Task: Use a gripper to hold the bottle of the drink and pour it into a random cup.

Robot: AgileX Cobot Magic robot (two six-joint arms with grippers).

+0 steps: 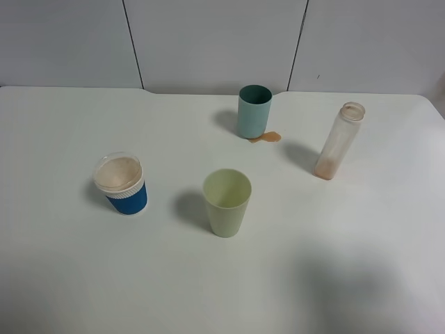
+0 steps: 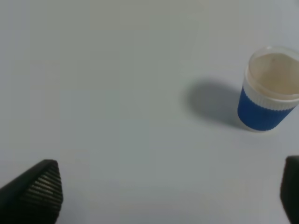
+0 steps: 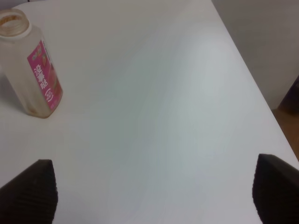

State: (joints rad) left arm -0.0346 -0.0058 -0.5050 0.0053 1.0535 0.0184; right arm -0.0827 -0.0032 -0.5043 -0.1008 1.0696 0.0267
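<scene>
Exterior high view: a white worktop (image 1: 69, 278) carries four vessels. The teal cup (image 1: 254, 110) stands upright at the far middle, with a small brown puddle of drink (image 1: 266, 137) touching its base. The bottle (image 1: 339, 140) stands upright and uncapped to the right of the cup, well apart from it, a thin brown residue at its bottom. A pale yellow-green cup (image 1: 227, 202) stands nearer the front, and a blue ribbed cup (image 1: 122, 184) with a white rim stands to the left. No arm is visible here.

Left wrist view: the left claw (image 2: 163, 196) hangs wide and empty above the bare worktop, the blue ribbed cup ahead of it.

Right wrist view: the right claw (image 3: 154, 191) is spread wide, holding nothing; the bottle, label facing the camera, stands well apart from it.
</scene>
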